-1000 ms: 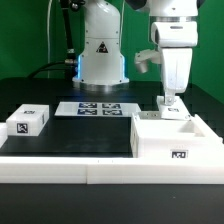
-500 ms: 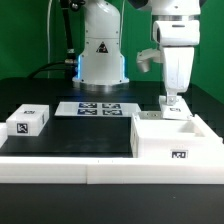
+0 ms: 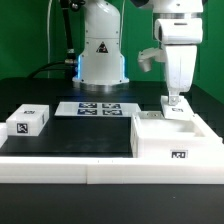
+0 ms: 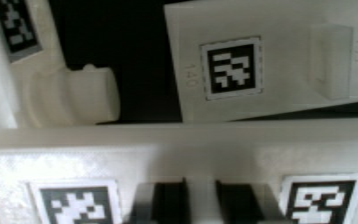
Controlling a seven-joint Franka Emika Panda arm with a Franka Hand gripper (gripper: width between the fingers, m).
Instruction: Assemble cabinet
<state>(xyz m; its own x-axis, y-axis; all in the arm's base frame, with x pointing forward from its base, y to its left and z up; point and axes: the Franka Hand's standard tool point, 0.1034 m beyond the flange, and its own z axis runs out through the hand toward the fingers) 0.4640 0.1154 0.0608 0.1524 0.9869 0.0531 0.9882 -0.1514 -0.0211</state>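
Near the tabletop's front edge, toward the exterior view's right corner, sits the cabinet (image 3: 155,145). The gripper (image 3: 172,102) hangs low over its rear wall. Looks like panel-fitting; next comes careful alignment. Wrist view: a tagged white panel (image 4: 229,70) close up, finger spread impossible to tell.

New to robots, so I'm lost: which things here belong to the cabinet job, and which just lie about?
Job: cabinet; gripper at its far side.
Lying about: marker board; small white tagged block, possibly a part.
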